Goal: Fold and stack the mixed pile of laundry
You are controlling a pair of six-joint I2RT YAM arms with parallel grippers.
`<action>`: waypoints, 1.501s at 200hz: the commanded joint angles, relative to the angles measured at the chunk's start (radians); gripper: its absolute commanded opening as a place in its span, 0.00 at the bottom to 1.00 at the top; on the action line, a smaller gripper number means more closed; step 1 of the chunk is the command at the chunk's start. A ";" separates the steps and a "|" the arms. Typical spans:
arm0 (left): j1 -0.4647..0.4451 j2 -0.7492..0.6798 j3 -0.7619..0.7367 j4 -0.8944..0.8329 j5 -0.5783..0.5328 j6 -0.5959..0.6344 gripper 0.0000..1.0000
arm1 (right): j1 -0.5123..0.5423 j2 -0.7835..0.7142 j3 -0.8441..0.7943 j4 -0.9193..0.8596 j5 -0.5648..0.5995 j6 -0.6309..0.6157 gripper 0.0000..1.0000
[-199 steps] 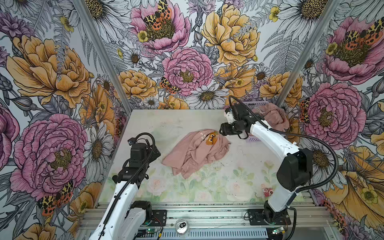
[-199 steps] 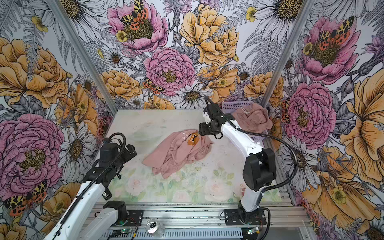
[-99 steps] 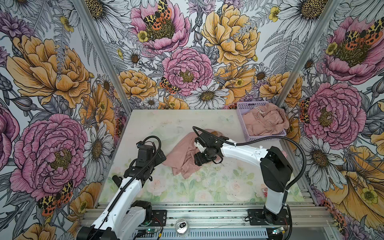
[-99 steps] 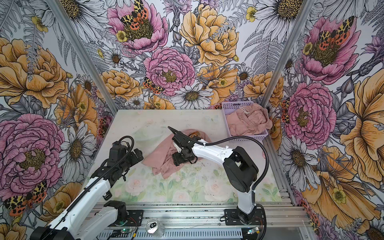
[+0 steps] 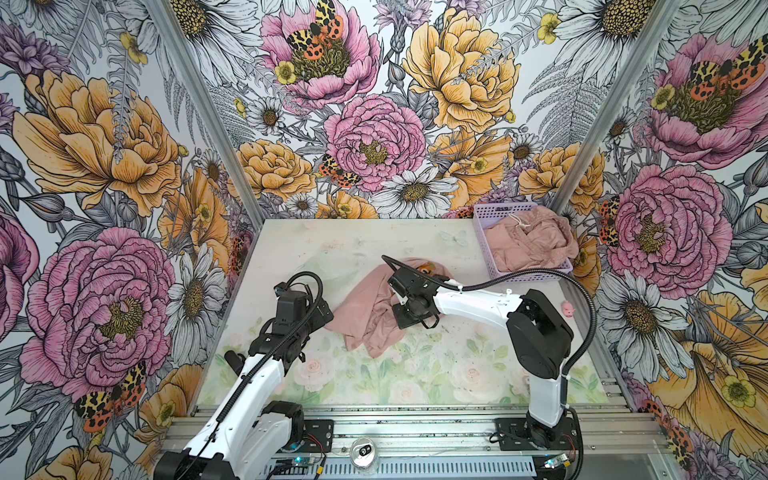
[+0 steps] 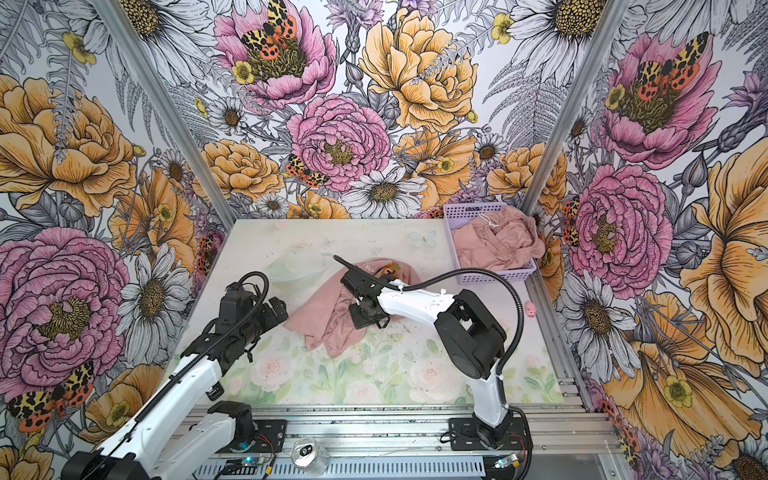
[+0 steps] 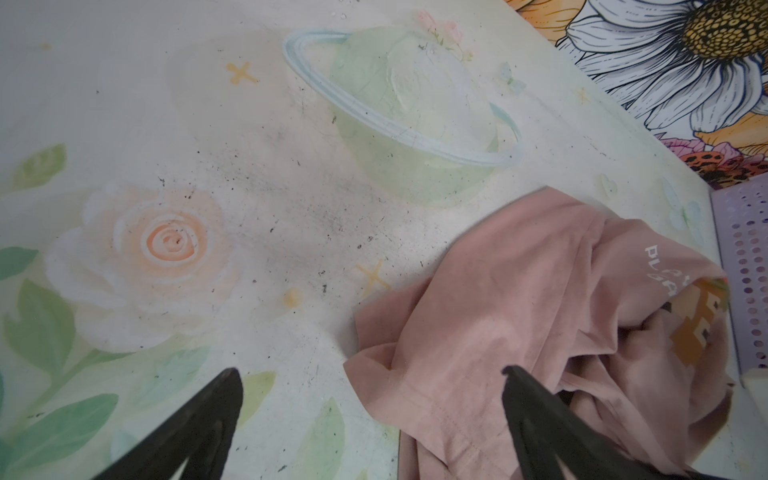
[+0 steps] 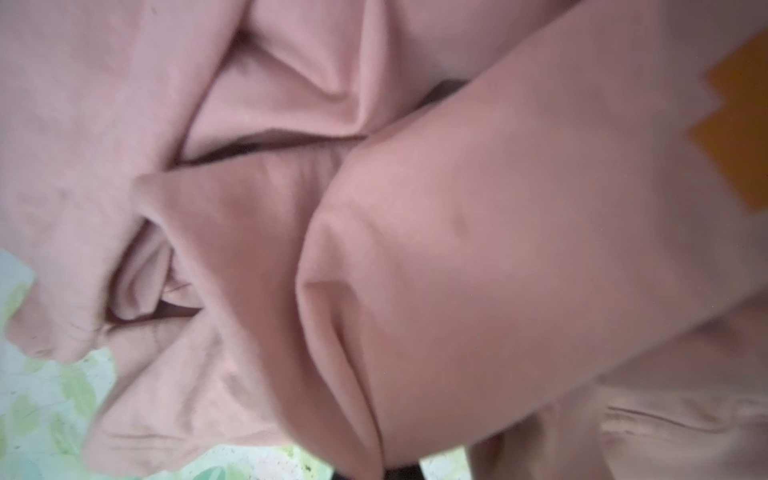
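A dusty-pink T-shirt [image 5: 365, 311] [image 6: 324, 320] lies crumpled mid-table, with white text and an orange pixel print [image 7: 698, 328] showing at its far end. My right gripper [image 5: 401, 311] [image 6: 359, 313] presses down into its middle. In the right wrist view a fold of the T-shirt [image 8: 457, 249] runs into the shut jaws, which are almost hidden. My left gripper [image 5: 322, 309] [image 6: 276, 309] [image 7: 372, 372] hangs open at the shirt's left edge, one finger over the cloth and one over bare table. The pink drawstring garment [image 5: 528, 241] [image 6: 498, 239] lies in the basket.
The lilac perforated basket [image 5: 484, 216] [image 6: 457, 210] [image 7: 744, 257] stands at the back right corner. A small pink pig toy [image 5: 567, 308] [image 6: 530, 308] sits near the right edge. A can [image 5: 363, 453] rests on the front rail. Floral walls enclose three sides.
My right arm swung from the T-shirt's printed end down to the T-shirt's middle and closed on it, bunching the cloth. My left arm moved in toward the shirt's left edge.
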 commanded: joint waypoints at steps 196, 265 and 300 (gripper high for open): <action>-0.212 0.533 0.140 0.228 0.187 0.073 0.07 | -0.223 -0.466 -0.037 -0.284 0.082 -0.044 0.00; -0.023 0.263 0.313 0.008 0.081 0.229 0.00 | -0.313 -0.601 -0.049 -0.284 0.128 -0.141 0.00; 0.098 0.283 0.469 -0.062 0.175 0.289 0.00 | -0.336 -0.604 0.023 -0.286 0.135 -0.184 0.00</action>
